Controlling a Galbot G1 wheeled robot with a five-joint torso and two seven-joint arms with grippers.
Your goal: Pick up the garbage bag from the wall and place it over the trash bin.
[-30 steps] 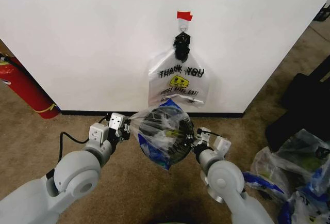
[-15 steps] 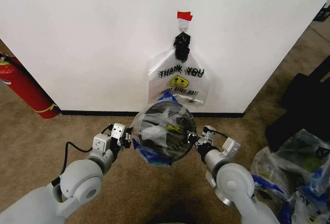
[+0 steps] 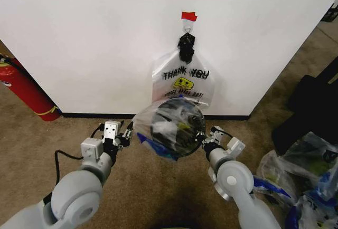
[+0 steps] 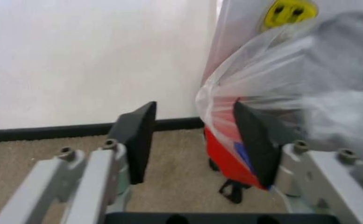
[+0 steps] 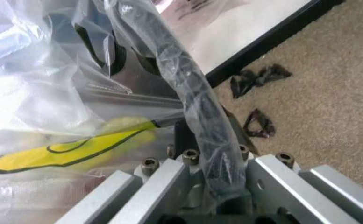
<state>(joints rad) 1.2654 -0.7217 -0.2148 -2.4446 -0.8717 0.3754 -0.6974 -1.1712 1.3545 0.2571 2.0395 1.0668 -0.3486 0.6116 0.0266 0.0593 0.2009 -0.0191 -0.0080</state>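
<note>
The trash bin (image 3: 170,127), round black wire mesh, stands on the carpet just in front of the wall (image 3: 95,39). The garbage bag (image 3: 158,129), clear with blue patches, is stretched over its top. My left gripper (image 3: 128,135) is open a short way off the bin's left side; in the left wrist view the left gripper (image 4: 197,140) has one pad (image 4: 256,140) against the bag's edge (image 4: 231,98), and the red base band (image 4: 222,154) shows. My right gripper (image 3: 204,141) is at the bin's right side; the right wrist view shows the right gripper (image 5: 207,140) shut on the plastic-wrapped rim (image 5: 188,84).
A whitish "THANK YOU" bag (image 3: 183,84) hangs from a hook under red tape (image 3: 188,16). A red fire extinguisher (image 3: 26,94) stands at the left. Several filled bags (image 3: 306,181) and a black object (image 3: 311,107) sit at the right. Black scraps (image 5: 256,79) lie on the carpet.
My left gripper has let go of the bag's left side and drawn back to the left. The bin with the bag has shifted slightly up and right. The right gripper stays at the rim.
</note>
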